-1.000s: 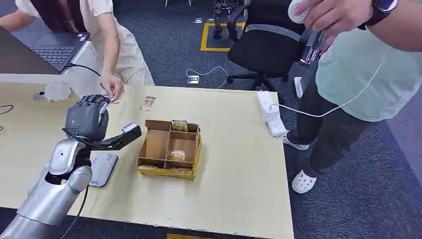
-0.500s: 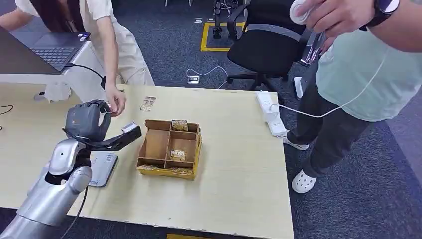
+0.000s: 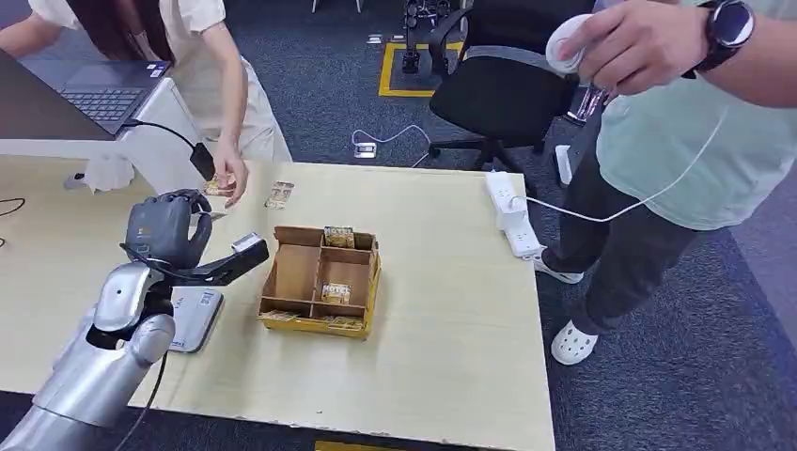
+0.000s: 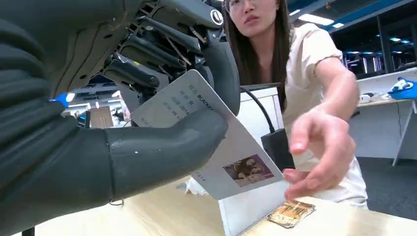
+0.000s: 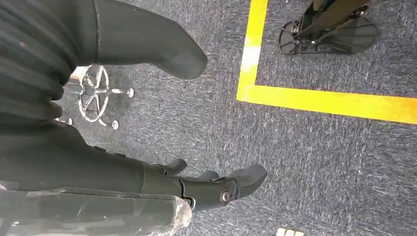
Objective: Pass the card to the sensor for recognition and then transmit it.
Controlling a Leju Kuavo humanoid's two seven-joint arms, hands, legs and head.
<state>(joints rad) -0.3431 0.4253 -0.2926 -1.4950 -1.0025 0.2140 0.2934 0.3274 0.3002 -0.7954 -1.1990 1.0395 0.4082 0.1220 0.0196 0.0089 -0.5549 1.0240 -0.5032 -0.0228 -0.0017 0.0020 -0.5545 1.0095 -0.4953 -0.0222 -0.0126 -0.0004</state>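
From my station, the table (image 3: 442,310) reads as pale wood laminate, smooth and matt. The tray (image 3: 320,280) looks like brown cardboard with rough cut edges. My left hand (image 3: 167,225) is dark matt plastic on a brushed silver metal arm (image 3: 103,348). The card (image 4: 216,152) it holds is smooth white plastic, faintly glossy. Under my right hand (image 5: 216,189), the carpet (image 5: 319,162) is coarse grey-blue pile.

An office used as a test floor — grey carpet (image 3: 357,85) marked with yellow tape (image 5: 314,101), a black swivel chair (image 3: 498,89), an open laptop (image 3: 103,89) on a side desk, a power strip (image 3: 512,216) on the pale wooden surface (image 3: 451,319) — with two people standing by.
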